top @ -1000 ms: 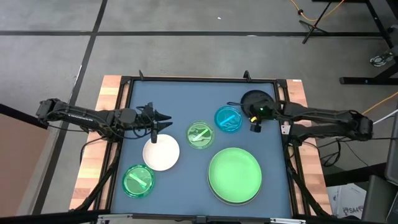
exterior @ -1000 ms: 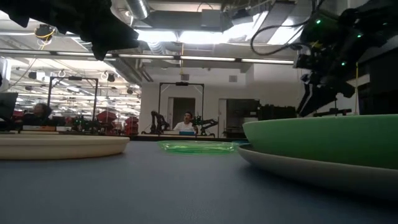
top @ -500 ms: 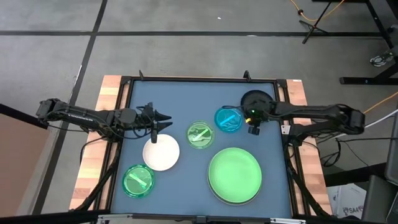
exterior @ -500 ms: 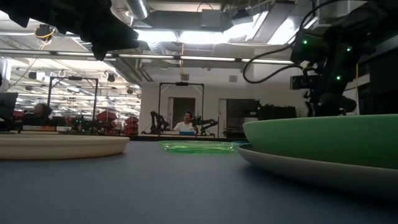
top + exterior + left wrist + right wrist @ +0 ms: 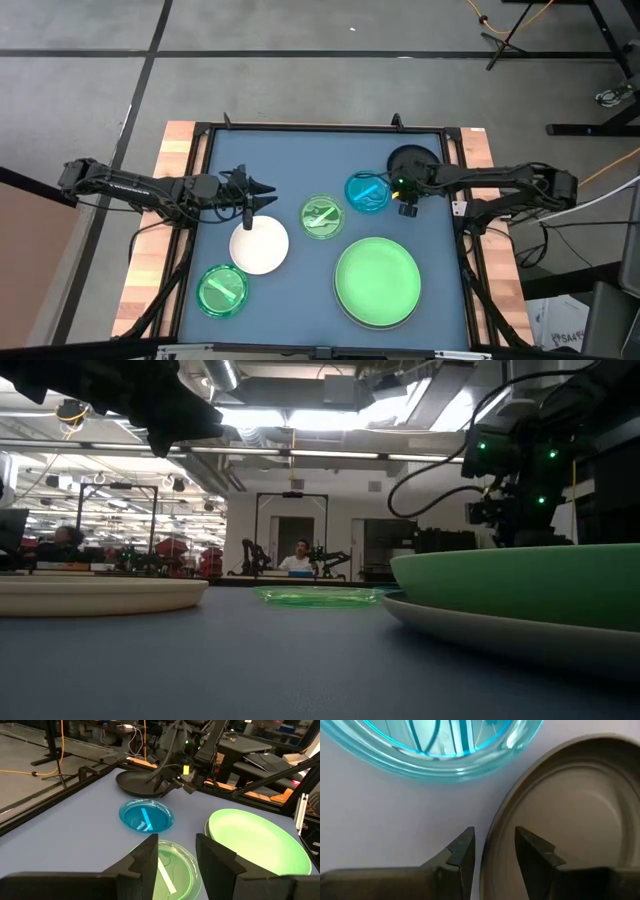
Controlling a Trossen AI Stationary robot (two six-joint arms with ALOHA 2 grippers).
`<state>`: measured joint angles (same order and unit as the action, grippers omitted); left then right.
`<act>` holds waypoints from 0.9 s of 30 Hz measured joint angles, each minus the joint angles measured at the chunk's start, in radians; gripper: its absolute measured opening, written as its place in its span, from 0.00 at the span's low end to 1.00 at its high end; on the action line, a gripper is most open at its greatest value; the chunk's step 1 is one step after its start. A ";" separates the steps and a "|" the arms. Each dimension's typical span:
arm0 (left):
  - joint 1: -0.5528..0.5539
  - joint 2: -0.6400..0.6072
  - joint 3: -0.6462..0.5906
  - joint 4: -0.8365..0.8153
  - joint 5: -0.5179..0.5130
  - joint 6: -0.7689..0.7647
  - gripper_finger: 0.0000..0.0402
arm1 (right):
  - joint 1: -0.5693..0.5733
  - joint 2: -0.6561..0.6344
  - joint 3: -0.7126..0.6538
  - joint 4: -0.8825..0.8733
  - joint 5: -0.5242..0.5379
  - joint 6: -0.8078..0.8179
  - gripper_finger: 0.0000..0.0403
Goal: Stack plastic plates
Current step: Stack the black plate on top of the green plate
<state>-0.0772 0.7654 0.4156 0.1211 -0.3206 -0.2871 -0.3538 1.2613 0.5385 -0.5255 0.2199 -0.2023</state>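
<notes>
Right gripper (image 5: 492,852) sits at the near edge of the black plate (image 5: 570,815), fingers apart, straddling its rim; whether they touch it is unclear. The plate lies at the table's (image 5: 300,160) two o'clock, the blue plate (image 5: 367,192) just beside it at its eight o'clock. Left gripper (image 5: 262,195) hangs above the white plate (image 5: 259,247), fingers parted, empty. One small green plate (image 5: 321,216) lies centre, another (image 5: 222,291) at seven o'clock. Light green plate (image 5: 377,281) rests on the grey plate (image 5: 470,632) at five o'clock.
</notes>
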 joint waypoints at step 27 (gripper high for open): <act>0.000 0.000 0.000 0.000 0.000 0.000 0.31 | 0.000 0.039 0.000 0.000 0.043 -0.004 0.06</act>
<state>-0.0772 0.7654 0.4156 0.1211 -0.3206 -0.2871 -0.3542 1.3003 0.5381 -0.5251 0.2626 -0.2058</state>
